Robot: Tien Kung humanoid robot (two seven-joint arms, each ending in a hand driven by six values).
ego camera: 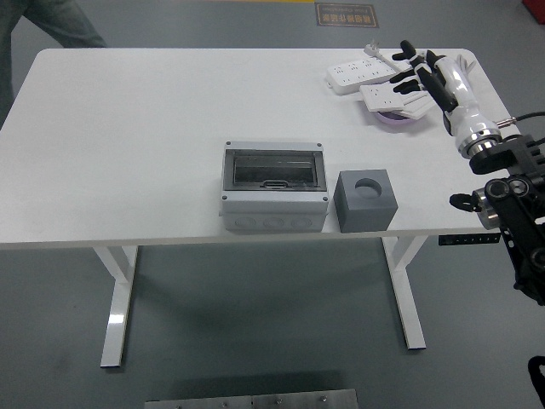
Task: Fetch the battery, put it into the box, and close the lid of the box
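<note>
A grey box (274, 183) stands near the table's front edge with its smoky clear lid down flat. I cannot make out a battery through the lid. A grey block (367, 198) with an empty round hole in its top stands just right of the box. My right hand (421, 72) is far back at the right, above the power strips, with fingers spread and holding nothing. It is well away from the box. My left arm is out of view.
Two white power strips (362, 75) with a coiled cable (461, 64) and a purple dish (398, 120) lie at the back right of the white table (128, 128). A person's leg (60, 24) shows at the top left corner.
</note>
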